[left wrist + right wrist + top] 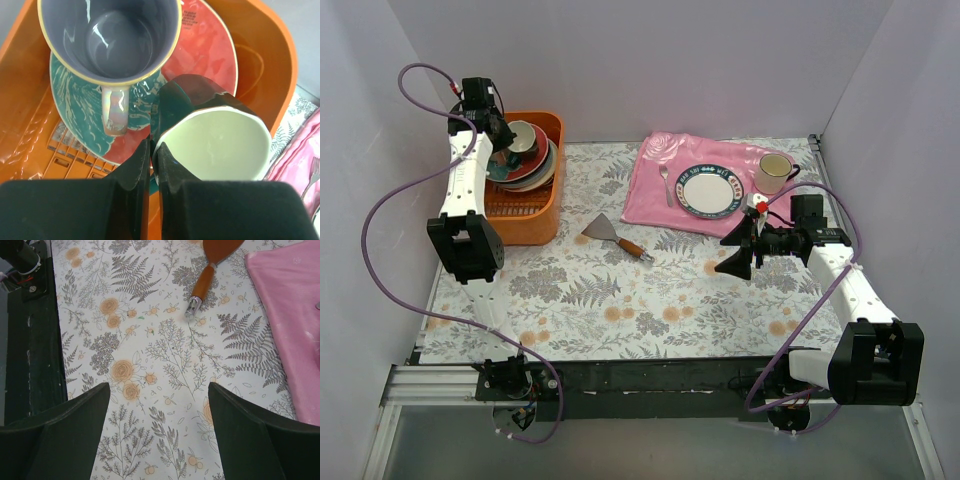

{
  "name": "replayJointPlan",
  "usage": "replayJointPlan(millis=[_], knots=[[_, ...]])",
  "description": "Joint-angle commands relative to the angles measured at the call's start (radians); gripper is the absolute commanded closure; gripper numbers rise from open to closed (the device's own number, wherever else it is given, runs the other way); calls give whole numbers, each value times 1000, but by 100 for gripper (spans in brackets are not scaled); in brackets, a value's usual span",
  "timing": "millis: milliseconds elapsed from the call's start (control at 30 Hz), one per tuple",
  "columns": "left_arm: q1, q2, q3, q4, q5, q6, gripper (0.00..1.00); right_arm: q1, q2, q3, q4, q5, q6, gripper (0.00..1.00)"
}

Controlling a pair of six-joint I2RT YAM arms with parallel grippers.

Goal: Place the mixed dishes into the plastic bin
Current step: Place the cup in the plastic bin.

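A floral-patterned table (pixel 620 300) stands between plain white walls. At its far left the orange bin (pixel 542 215) holds stacked plates, with a lilac mug (pixel 110 40) on a red-rimmed teal plate (pixel 80 115). The left gripper (pixel 151 147) hangs over the bin, fingers pinched on the rim of a pale mug (pixel 215 145) just beside the lilac one. The right gripper (pixel 159 387) hovers above the table, jaws spread wide.
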Motion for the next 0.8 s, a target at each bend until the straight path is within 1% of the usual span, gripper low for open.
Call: replayJointPlan(millis=[0,167,267,433,700,767], knots=[[4,-31,13,67,-8,-15,100,-7,-21,-11,19,-35,10,13],[5,-25,6,63,-9,-18,97,-7,-21,-8,25,-35,13,13],[5,-23,6,63,-14,-20,93,-7,-18,-8,23,-35,13,13],[5,-20,3,63,-28,-23,84,-7,-15,-6,26,-35,13,13],[5,-10,3,61,-26,-28,82,-8,-14,-6,33,-36,19,13],[5,-7,4,61,-28,-29,78,-7,-14,-8,30,-36,17,13]])
